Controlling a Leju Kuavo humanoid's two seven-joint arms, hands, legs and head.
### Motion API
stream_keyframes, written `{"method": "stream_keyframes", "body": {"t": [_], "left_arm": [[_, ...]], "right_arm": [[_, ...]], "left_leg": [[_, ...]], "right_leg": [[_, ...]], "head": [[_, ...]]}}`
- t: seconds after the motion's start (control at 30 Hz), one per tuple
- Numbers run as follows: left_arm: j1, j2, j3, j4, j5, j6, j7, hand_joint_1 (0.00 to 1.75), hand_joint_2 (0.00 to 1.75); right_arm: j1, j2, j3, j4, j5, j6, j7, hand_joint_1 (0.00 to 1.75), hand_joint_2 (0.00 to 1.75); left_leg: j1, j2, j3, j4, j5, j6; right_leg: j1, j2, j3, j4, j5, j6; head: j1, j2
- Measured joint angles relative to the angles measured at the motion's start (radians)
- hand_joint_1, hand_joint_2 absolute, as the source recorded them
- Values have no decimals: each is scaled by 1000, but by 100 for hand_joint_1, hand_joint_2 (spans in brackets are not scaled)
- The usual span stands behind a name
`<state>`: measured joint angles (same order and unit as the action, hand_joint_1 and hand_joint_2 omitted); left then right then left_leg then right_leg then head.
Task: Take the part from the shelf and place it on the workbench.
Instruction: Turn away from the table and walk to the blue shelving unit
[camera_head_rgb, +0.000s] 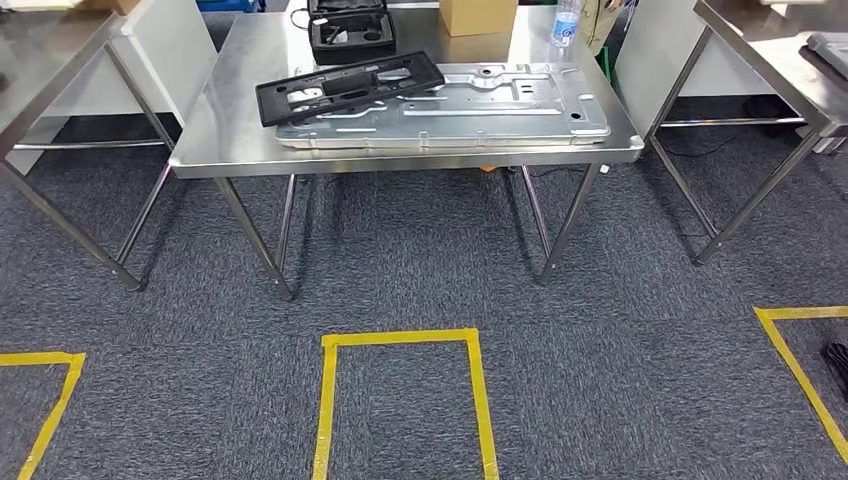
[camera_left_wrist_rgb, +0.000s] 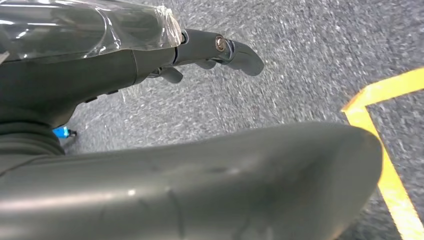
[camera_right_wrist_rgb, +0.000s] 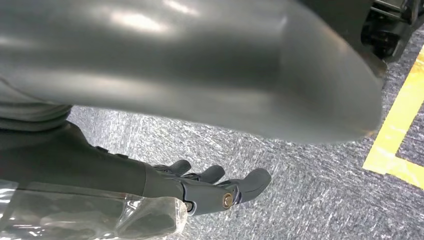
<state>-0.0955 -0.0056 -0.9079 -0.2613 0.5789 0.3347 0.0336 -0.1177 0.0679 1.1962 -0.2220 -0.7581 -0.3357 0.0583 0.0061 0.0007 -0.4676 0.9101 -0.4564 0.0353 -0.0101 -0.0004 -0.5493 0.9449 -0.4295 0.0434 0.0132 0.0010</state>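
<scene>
Black frame part (camera_head_rgb: 350, 87) lies flat across a grey metal plate (camera_head_rgb: 470, 110) on the steel workbench (camera_head_rgb: 230, 120), placement apparently done. Left hand (camera_left_wrist_rgb: 210, 50) and right hand (camera_right_wrist_rgb: 215, 187) hang over carpet, fingers apart, holding nothing, presumably lowered to stay clear.

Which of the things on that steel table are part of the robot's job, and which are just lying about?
Part of the job:
black part
grey metal panel
workbench
left hand and right hand, both holding nothing

Lying about:
black case
cardboard box
water bottle
</scene>
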Motion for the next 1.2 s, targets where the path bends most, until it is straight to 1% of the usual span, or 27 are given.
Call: {"method": "stream_keyframes", "body": {"t": [0.03,0.07,0.13,0.17,0.2,0.3,0.33,0.43,0.47,0.5,0.53,0.57,0.6,0.63,0.67,0.7,0.73,0.77,0.8,0.87,0.9,0.93,1.03,1.07,1.1,1.17,1.2], "left_arm": [[-1,1,0,0,0,0,0,0,0],[-2,2,0,0,0,0,0,0,0],[-2,4,0,0,0,0,0,0,0],[-1,4,0,0,2,-1,1,0,0],[-1,5,0,1,3,-1,3,0,0],[-1,5,0,1,5,-2,10,0,0],[-1,5,0,1,4,-2,10,0,0],[-1,5,0,1,4,-2,11,0,0],[-1,5,1,1,3,-2,11,0,0],[-1,5,0,1,-5,2,13,0,0],[-1,3,-1,1,-16,8,15,0,0],[-2,0,-2,1,-29,15,19,0,0],[-3,-3,-4,1,-41,20,23,0,0],[-4,-7,-5,1,-47,22,27,0,0],[-5,-9,-6,1,-49,22,31,0,0],[-6,-11,-6,1,-49,22,34,0,0],[-6,-12,-7,1,-49,22,37,0,0],[-5,-13,-8,1,-48,21,38,0,0],[-5,-13,-10,1,-48,20,38,0,0],[-7,-15,-13,1,-45,18,34,0,87],[-9,-16,-15,1,-42,17,31,0,131],[-10,-17,-17,1,-39,16,29,0,175],[-7,-23,-28,1,-39,16,53,0,175],[-6,-25,-31,1,-44,18,67,0,175],[-6,-26,-32,1,-51,20,78,0,175],[-4,-28,-30,1,-71,20,88,0,175],[-3,-28,-27,1,-82,16,89,0,175]], "right_arm": [[0,0,0,0,1,0,0,0,0],[0,0,0,0,1,0,0,0,0],[0,0,0,0,2,0,0,0,0],[1,0,0,0,2,0,0,0,0],[1,0,0,0,2,0,-1,0,0],[2,0,0,0,2,-2,-2,0,0],[1,0,0,0,2,-2,-1,0,0],[1,0,0,0,1,-2,-1,0,0],[0,0,0,0,-1,-2,-1,0,0],[0,0,0,0,-10,-2,1,0,0],[0,-2,0,0,-24,1,3,0,0],[0,-4,0,0,-38,4,5,0,0],[1,-6,0,1,-51,8,7,0,0],[2,-9,0,1,-57,11,7,0,0],[2,-11,-1,1,-58,12,7,0,0],[2,-14,-1,1,-58,12,7,0,0],[2,-16,-1,1,-58,12,7,0,0],[3,-18,-1,1,-58,10,8,0,0],[3,-20,-1,1,-57,8,8,0,0],[2,-22,-1,1,-52,-1,11,0,0],[1,-23,-1,1,-49,-7,13,0,0],[0,-24,-1,1,-46,-15,16,0,44],[0,-26,0,1,-38,-48,33,0,175],[1,-26,0,1,-34,-59,41,0,175],[4,-26,-2,1,-29,-66,48,0,175],[14,-27,-14,1,-9,-69,55,0,175],[23,-28,-24,1,5,-66,56,0,175]], "left_leg": [[1,1,-7,-1,7,10],[1,3,-14,-2,14,19],[-4,6,-30,-1,26,27],[-7,7,-38,0,31,28],[-9,7,-46,2,36,28],[-12,8,-60,7,45,26],[-13,7,-61,8,45,25],[-13,7,-61,8,46,25],[-14,7,-63,11,47,23],[-15,8,-67,15,50,17],[-15,7,-76,27,45,7],[-14,7,-92,56,26,-5],[-10,6,-112,100,-4,-16],[-6,5,-138,166,-49,-26],[-3,5,-164,241,-92,-31],[0,5,-181,301,-120,-36],[3,5,-183,332,-131,-39],[6,5,-164,318,-122,-41],[8,5,-124,261,-97,-42],[9,4,-24,95,-44,-40],[7,2,8,35,-28,-36],[5,1,22,4,-22,-30],[1,0,11,1,-12,-8],[1,1,7,0,-6,1],[2,3,3,-2,0,10],[-1,4,-7,-1,8,22],[-4,5,-11,-1,11,25]], "right_leg": [[-1,0,-14,29,-25,3],[-2,0,-35,80,-64,5],[-2,0,-89,226,-150,7],[-2,0,-106,282,-175,7],[-2,0,-104,302,-179,6],[-1,0,-23,197,-126,1],[-1,0,-6,171,-115,0],[-1,0,4,155,-109,-1],[0,0,31,108,-100,-3],[2,0,55,63,-89,-8],[2,0,73,19,-73,-17],[2,-1,86,-18,-58,-28],[2,-1,75,-19,-47,-37],[0,-1,64,-20,-36,-44],[0,-2,55,-19,-30,-45],[0,-2,46,-19,-23,-44],[0,-1,38,-18,-17,-43],[0,-1,31,-18,-12,-41],[0,0,25,-18,-8,-38],[1,1,18,-17,-1,-30],[2,1,15,-16,2,-25],[4,0,12,-15,6,-20],[1,1,1,-8,10,-3],[0,1,-9,11,-5,1],[-1,2,-26,50,-34,4],[-1,2,-79,185,-117,7],[-1,2,-103,252,-148,7]], "head": [[1,0],[2,0],[3,0],[3,0],[3,0],[3,0],[3,0],[3,0],[3,0],[3,0],[2,0],[1,0],[0,0],[-1,0],[-2,0],[-2,0],[-2,0],[-2,0],[-2,0],[-2,0],[-2,0],[-1,0],[0,0],[1,0],[2,0],[4,0],[4,0]]}}
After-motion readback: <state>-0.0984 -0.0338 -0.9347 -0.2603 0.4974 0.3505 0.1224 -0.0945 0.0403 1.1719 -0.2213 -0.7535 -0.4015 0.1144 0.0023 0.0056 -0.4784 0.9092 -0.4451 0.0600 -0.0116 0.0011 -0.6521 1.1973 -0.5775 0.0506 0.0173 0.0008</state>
